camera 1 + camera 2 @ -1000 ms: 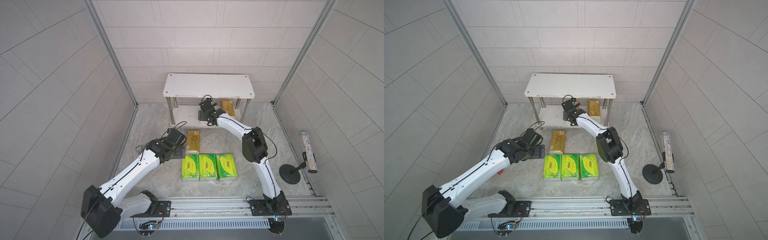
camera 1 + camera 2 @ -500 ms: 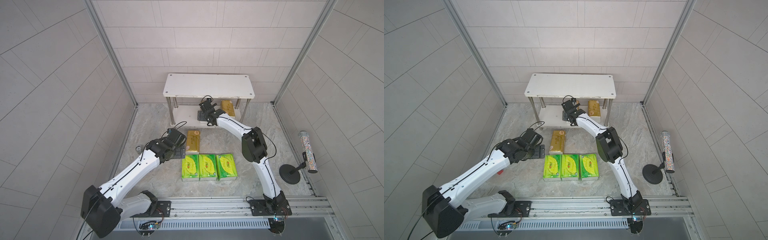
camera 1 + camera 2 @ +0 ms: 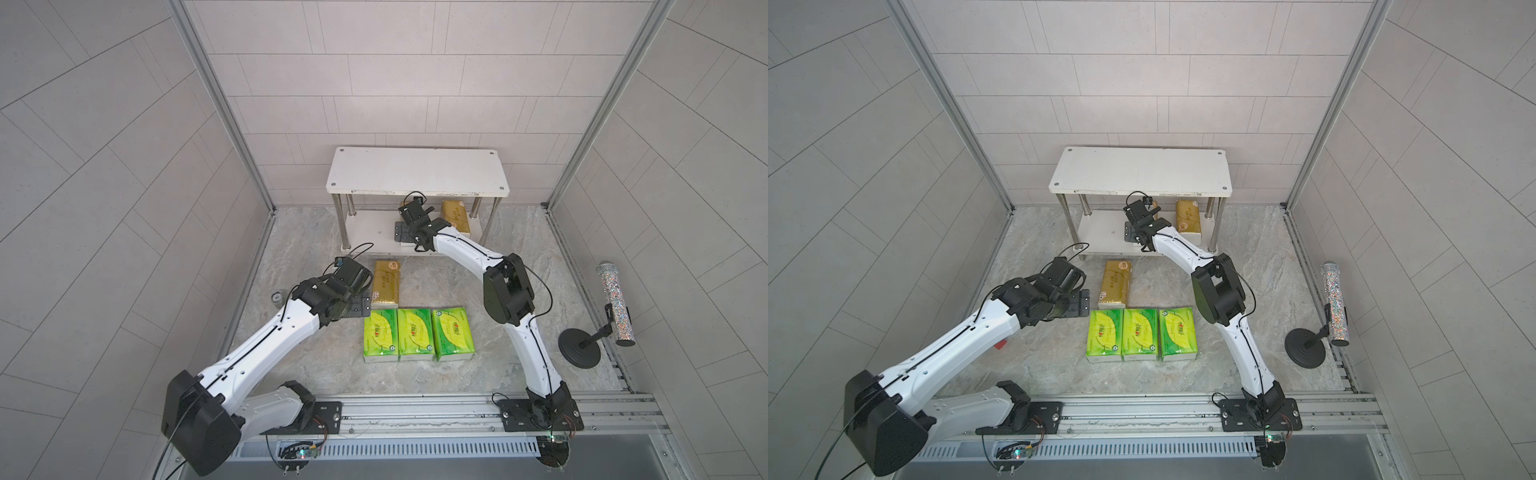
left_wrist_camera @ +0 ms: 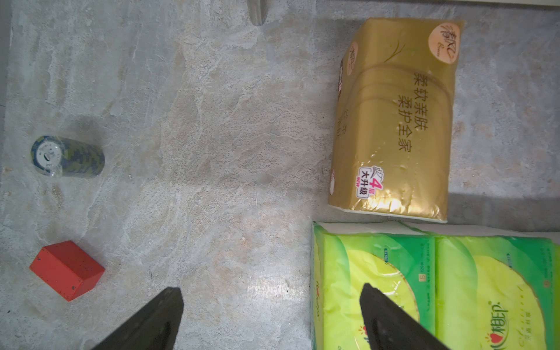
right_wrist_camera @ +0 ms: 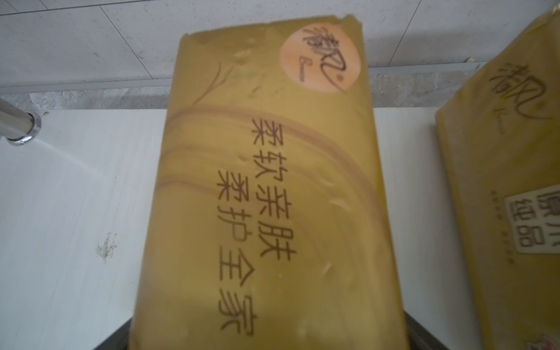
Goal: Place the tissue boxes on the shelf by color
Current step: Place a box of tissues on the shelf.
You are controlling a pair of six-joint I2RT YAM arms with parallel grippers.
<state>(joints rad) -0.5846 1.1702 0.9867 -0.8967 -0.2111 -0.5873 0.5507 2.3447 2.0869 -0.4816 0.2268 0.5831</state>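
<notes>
Right fingers (image 5: pixel 116 341) spread wider; gold pack (image 5: pixel 266 181) reads "柔软亲肤 柔护全家".

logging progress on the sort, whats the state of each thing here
shelf: upright
left gripper: open, empty
right gripper: astride first gold pack, grip unclear
first gold pack: flat on lower board
second gold pack: flat beside it
third gold pack: flat on table
green packs: three side by side on table
</notes>
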